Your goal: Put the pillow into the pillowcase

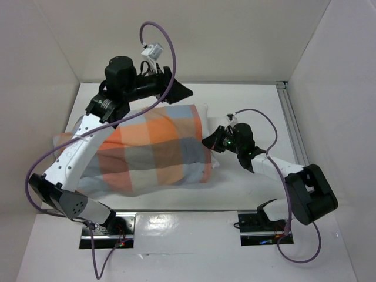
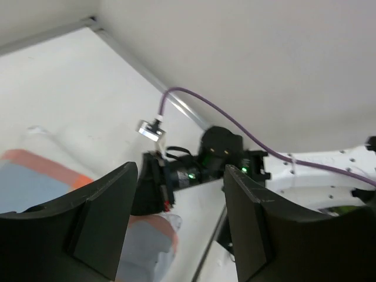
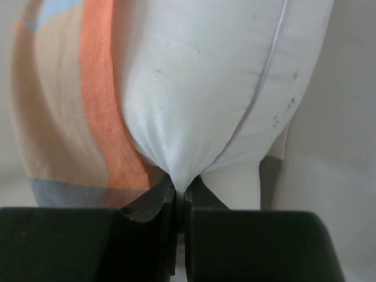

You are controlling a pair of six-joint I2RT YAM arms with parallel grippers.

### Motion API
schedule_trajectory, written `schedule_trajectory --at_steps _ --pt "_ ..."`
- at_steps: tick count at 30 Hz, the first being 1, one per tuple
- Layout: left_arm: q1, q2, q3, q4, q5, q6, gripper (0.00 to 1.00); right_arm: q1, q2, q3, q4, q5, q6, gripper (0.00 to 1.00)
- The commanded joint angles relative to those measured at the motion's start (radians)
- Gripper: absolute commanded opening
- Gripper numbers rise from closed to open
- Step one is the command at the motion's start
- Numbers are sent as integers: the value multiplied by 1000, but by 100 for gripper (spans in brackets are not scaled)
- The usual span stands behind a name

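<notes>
Right pincer [image 3: 181, 197] pinching pillow [image 3: 200, 88] end mid-edge; left pincer [image 2: 179, 223] spread wide, holding nothing, near pillowcase [image 1: 147, 147].

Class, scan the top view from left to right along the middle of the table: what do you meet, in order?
pillowcase → pillow, its bare end → right gripper → rail

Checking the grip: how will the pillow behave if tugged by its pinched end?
Probably soft: the pillow bunches in the right pincer. Likely its pinched end stretches before the plump bulk follows. The pillowcase may drag along.
</notes>
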Motion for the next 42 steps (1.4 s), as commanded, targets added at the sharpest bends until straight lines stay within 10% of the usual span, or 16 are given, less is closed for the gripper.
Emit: schedule_trajectory --at_steps 1,8,10,13,17,21,28,33,34,35,37,38,42 --pt "11 8 3 -131 -124 86 73 68 -44 -22 -48 48 -88 0" --pt "2 8 -28 -313 -454 77 73 304 178 228 -168 10 -264 1" --pt "2 -22 -40 -398 -599 52 74 305 140 270 -346 108 -317 28" --pt "2 -131 -170 -451 -851 -35 81 244 -2 246 -472 278 -378 96" --pt "2 -401 -433 -460 -1017 -197 81 86 -122 257 -568 366 -409 100" --pt "2 -480 -561 -523 -1078 -325 81 35 -106 332 -523 355 -420 100" --pt "2 -428 -733 -448 -1046 -442 84 13 491 914 -600 17 -492 100" --pt "11 -351 -790 -350 -996 -423 63 47 795 1112 -539 -180 -463 95" --pt "11 -342 -790 -330 -985 -404 42 56 828 1164 -555 -221 -474 87" --pt "21 -330 -790 -275 -967 -375 30 56 870 1180 -568 -255 -474 52" --pt "30 -285 -759 -244 -925 -309 0 70 854 1107 -539 -288 -472 13" --pt "30 -265 -743 -221 -904 -270 0 70 787 1044 -457 -266 -451 0" --pt "30 -123 -603 -153 -795 -138 0 1 535 656 -133 -205 -275 0"
